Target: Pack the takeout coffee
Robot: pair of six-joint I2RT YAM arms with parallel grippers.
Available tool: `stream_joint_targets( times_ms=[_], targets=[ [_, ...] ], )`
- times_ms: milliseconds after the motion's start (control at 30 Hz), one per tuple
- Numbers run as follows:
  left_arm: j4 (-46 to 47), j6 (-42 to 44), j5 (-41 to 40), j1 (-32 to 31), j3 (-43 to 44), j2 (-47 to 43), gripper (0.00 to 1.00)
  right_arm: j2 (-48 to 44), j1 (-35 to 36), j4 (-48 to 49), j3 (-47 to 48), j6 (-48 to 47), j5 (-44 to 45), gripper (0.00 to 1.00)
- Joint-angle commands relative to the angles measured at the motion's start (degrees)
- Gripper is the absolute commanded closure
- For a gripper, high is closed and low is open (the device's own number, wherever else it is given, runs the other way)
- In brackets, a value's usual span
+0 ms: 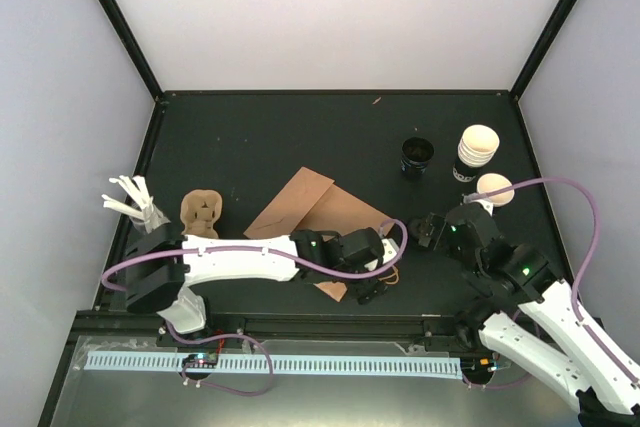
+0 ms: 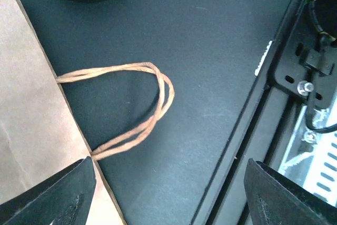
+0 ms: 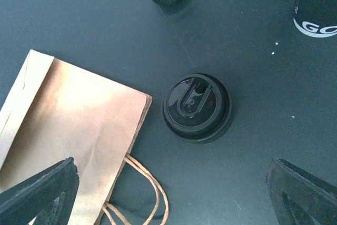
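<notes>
Both the left pincer (image 2: 171, 193) and the right pincer (image 3: 171, 193) are gaping wide, gripping nothing. The left is hanging over the twine handle (image 2: 152, 104) of a flat paper bag (image 2: 31, 130), close to the near edge of the worktop (image 2: 210, 51). The right is hanging over a black lid (image 3: 196, 107) lying near that bag. The takeout coffee (image 1: 494, 190) is standing upright by the right edge, just behind the right arm (image 1: 520, 277), with a nested cup stack (image 1: 478, 152) and a dark-inside cup (image 1: 416, 155) beside it; bare worktop is stretching beyond.

Paper bag (image 3: 79, 125): matt brown kraft; handles (image 2: 167, 94) rough twisted cord. Lid (image 3: 196, 107): smooth glossy black plastic. Takeout coffee cup (image 1: 495, 189): paper, matt cream inside. Worktop (image 3: 79, 19): matt.
</notes>
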Motion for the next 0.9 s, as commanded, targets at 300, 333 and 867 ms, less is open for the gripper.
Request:
stream_joint_targets(
  times_ms=[300,333,867],
  targets=[
    [-0.7,3.0,-1.9,-0.4,10.2,13.1,0.50,-4.7,0.3,-3.6,2.2,5.7,7.0,0.00],
    [-0.1,2.7,-1.9,-0.4,10.2,13.8,0.51,-5.7,0.3,-4.2,2.7,6.4,8.5,0.00],
    [2.2,-0.6,-7.8,-0.2,12.1,19.1,0.98,-13.8,0.3,-4.6,4.3,6.5,14.2,0.00]
  ],
)
